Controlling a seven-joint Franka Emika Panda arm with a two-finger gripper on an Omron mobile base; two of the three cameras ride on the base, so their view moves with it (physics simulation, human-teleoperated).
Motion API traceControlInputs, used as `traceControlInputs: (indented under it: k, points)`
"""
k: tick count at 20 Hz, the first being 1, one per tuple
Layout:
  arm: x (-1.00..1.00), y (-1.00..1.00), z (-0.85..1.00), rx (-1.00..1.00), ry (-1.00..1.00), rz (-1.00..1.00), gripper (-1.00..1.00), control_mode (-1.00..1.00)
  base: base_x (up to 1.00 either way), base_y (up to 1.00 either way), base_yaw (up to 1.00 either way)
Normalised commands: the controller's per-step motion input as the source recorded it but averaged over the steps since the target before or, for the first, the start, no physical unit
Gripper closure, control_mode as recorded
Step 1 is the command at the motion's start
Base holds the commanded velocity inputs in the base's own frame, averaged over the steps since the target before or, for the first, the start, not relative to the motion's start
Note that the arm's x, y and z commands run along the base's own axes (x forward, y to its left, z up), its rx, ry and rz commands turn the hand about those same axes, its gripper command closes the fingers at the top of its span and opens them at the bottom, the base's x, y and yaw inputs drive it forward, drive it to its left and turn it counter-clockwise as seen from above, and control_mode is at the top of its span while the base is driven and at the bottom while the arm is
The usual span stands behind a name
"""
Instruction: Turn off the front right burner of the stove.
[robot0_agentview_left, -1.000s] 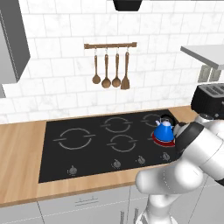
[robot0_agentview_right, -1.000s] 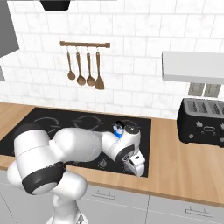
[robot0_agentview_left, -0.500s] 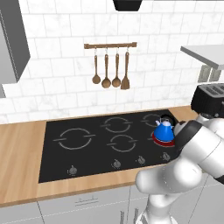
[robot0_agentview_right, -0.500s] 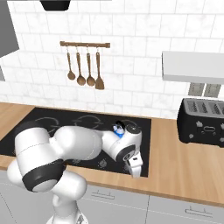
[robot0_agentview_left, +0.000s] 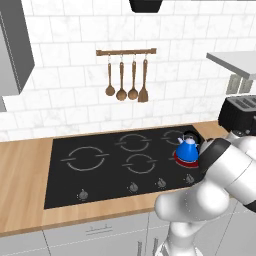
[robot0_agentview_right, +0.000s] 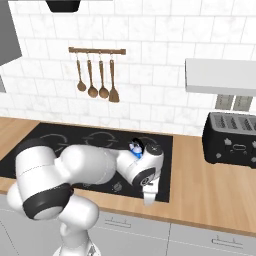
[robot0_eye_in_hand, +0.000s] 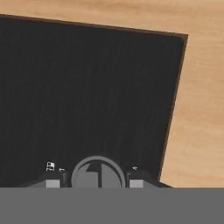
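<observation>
The stove (robot0_agentview_left: 107, 175) is a wide black glass cooktop set in the wood counter. Its front right burner (robot0_agentview_left: 183, 161) glows red under a blue kettle (robot0_agentview_left: 187, 148). Small silver knobs (robot0_agentview_left: 133, 187) line the front edge. My arm reaches over the right end of the stove (robot0_agentview_right: 90, 136), partly hiding the kettle (robot0_agentview_right: 134, 150). My gripper (robot0_agentview_right: 149, 196) points down at the front right corner of the glass. In the hand view the gripper (robot0_eye_in_hand: 94, 181) has a round silver knob (robot0_eye_in_hand: 97, 172) between its fingertips (robot0_eye_in_hand: 52, 181), which are open with a gap on each side of it.
A black toaster (robot0_agentview_right: 232, 139) stands on the counter to the right, under a grey shelf (robot0_agentview_right: 220, 75). Wooden utensils (robot0_agentview_left: 126, 80) hang on a rail on the tiled wall. Bare wood counter (robot0_eye_in_hand: 201, 109) borders the cooktop's right edge.
The gripper has edged slightly left and down towards the stove's front right corner. The kettle and the glowing burner stay as they were.
</observation>
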Motion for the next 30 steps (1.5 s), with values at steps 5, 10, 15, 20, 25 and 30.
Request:
traceControlInputs:
  k: [5,10,15,20,25,30]
  points:
    - [-0.01,0.00,0.00,0.00,0.01,-0.36,1.00,-1.00,0.00,0.00,0.00]
    - [0.00,0.00,0.00,0.00,0.06,-0.35,1.00,-1.00,0.00,0.00,0.00]
    - [0.00,0.00,0.00,0.02,0.08,-0.39,1.00,-1.00,0.00,0.00,0.00]
    - [0.00,0.00,-0.01,0.06,0.08,-0.41,1.00,-1.00,0.00,0.00,0.00]
    - [0.00,0.00,-0.04,0.08,0.08,-0.43,1.00,-1.00,0.00,0.00,0.00]
    - [-0.03,0.00,-0.05,0.09,0.07,-0.47,1.00,-1.00,0.00,0.00,0.00]
